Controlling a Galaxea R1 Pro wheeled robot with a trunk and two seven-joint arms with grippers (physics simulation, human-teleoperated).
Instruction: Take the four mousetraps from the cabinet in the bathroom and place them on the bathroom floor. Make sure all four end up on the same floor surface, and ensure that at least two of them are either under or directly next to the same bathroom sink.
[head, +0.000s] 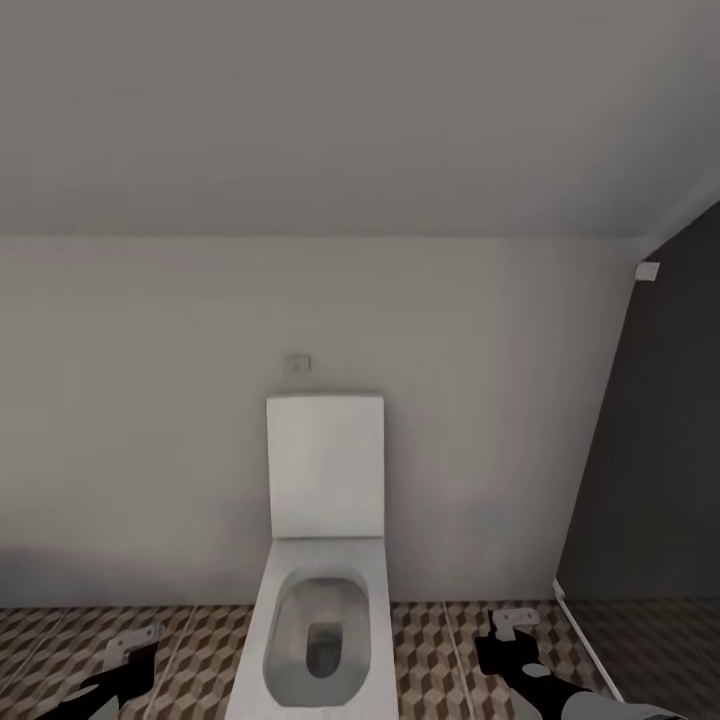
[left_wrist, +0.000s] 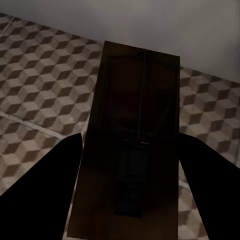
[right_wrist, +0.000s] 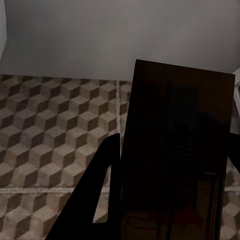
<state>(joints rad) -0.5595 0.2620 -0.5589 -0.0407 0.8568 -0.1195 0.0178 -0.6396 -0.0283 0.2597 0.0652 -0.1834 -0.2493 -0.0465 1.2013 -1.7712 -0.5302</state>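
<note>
In the left wrist view a mousetrap (left_wrist: 140, 85), a dark brown board with thin wire, is held flat between the black fingers of my left gripper (left_wrist: 131, 142), which is shut on it above the cube-patterned bathroom floor (left_wrist: 40, 85). My right gripper (right_wrist: 175, 147) is shut on a second mousetrap (right_wrist: 180, 100) over the same tiles (right_wrist: 50, 125). In the head view the left gripper (head: 135, 648) and right gripper (head: 512, 628) hang low on either side of the toilet. The cabinet and the sink are out of view.
A white toilet (head: 320, 600) with its lid up stands straight ahead against a pale wall (head: 150, 450). A dark wall panel (head: 650, 450) with a white floor strip (head: 580, 630) closes the right side. Tiled floor (head: 430, 640) shows on both sides of the toilet.
</note>
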